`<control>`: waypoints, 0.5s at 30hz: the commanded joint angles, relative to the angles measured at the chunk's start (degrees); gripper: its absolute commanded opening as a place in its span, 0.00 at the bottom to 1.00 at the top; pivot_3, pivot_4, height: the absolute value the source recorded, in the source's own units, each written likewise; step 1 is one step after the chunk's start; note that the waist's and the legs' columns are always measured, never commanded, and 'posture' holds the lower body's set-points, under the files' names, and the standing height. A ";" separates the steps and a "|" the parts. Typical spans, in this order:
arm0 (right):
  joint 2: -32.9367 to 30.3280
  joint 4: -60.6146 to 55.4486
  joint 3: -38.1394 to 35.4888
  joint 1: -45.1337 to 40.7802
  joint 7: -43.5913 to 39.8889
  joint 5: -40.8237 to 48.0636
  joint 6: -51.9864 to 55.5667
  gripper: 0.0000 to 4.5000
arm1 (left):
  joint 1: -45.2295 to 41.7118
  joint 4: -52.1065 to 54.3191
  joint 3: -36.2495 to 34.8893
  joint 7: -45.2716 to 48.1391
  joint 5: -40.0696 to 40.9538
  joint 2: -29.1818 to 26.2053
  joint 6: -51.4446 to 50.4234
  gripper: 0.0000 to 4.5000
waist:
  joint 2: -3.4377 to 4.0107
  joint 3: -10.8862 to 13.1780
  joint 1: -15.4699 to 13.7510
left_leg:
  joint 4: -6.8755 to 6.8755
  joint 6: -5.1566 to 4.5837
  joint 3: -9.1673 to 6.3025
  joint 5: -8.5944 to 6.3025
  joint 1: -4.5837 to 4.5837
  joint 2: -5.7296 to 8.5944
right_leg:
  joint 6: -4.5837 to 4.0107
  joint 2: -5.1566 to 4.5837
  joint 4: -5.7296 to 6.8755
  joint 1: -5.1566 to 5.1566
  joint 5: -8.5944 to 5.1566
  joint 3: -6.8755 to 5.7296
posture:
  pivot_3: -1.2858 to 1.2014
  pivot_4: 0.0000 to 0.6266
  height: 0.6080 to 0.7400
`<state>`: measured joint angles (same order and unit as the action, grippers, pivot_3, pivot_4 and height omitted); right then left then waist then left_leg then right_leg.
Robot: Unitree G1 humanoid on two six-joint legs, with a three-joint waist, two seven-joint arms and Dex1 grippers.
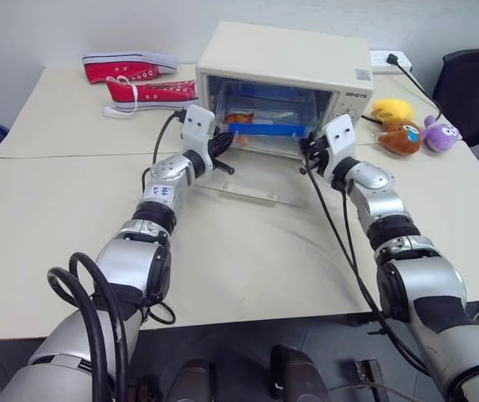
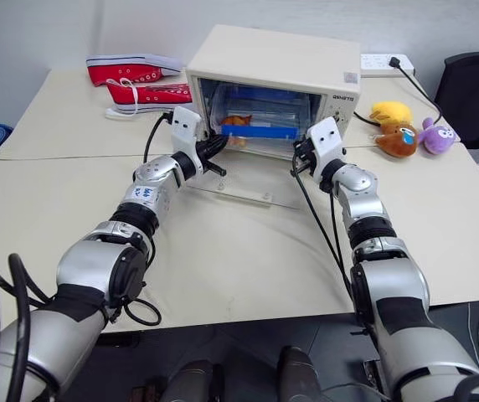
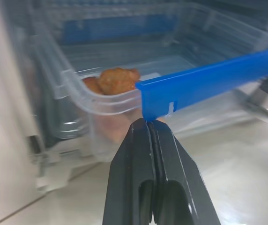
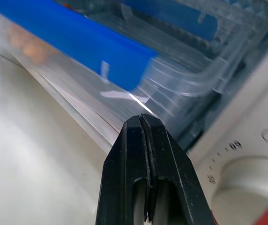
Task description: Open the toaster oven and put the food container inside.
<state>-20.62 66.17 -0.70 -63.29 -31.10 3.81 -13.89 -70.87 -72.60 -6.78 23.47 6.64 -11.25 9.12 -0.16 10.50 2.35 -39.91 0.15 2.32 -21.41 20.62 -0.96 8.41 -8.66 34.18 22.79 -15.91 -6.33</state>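
Item 1, toaster oven: I see it at the upper centre of the head view, on the cream table, its glass door folded down flat toward me

Item 2, food container: clear box with a blue clip along its near edge and orange-brown food in one corner; it sits inside the oven cavity, near edge at the mouth

Item 3, left gripper: I read both black fingers pressed together, nothing between them; the tips touch the container's near edge just under the end of the blue clip

Item 4, right gripper: fingers likewise closed flat on each other and empty; the tips sit against the container's clear corner beside the oven's control panel

Item 5, surroundings: red shoes at upper left, plush toys and power strip at upper right
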 commanded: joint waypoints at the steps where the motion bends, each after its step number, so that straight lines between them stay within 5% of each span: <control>1: 0.89 -1.20 -2.69 -1.66 -2.36 2.00 -1.22 0.00 | -1.49 0.97 -1.96 -2.31 0.32 -0.36 2.90 0.00 | 0.00 0.00 0.25 | 0.00 0.00 0.00 0.00 0.00 0.00 | 0.00 0.00 0.00 0.00 0.00 0.00 | 0.52 0.24 1.00; 9: -0.59 -18.89 -2.83 7.41 -14.92 6.22 7.22 0.00 | 3.64 5.62 -2.30 6.46 0.88 -3.99 2.47 0.00 | 0.01 0.00 0.80 | 0.02 0.00 -0.03 0.00 0.00 0.00 | 0.00 0.00 0.01 0.00 0.00 -0.06 | 0.52 0.24 1.00; 15: -6.54 -40.05 -3.77 19.20 -19.94 10.31 19.07 0.00 | 14.32 21.39 -2.30 19.27 3.80 -11.50 -4.09 0.00 | 0.04 0.02 0.84 | 0.02 0.00 -0.04 0.00 0.01 -0.02 | 0.00 0.01 0.01 0.04 0.00 -0.09 | 0.52 0.24 1.00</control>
<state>-25.60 32.05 -2.96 -44.67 -49.88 12.21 2.93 -57.74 -57.64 -8.62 39.17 8.63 -21.14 6.98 -0.12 10.52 3.19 -39.91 0.16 2.28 -21.41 20.64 -0.98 8.41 -8.65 34.21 22.84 -15.91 -6.41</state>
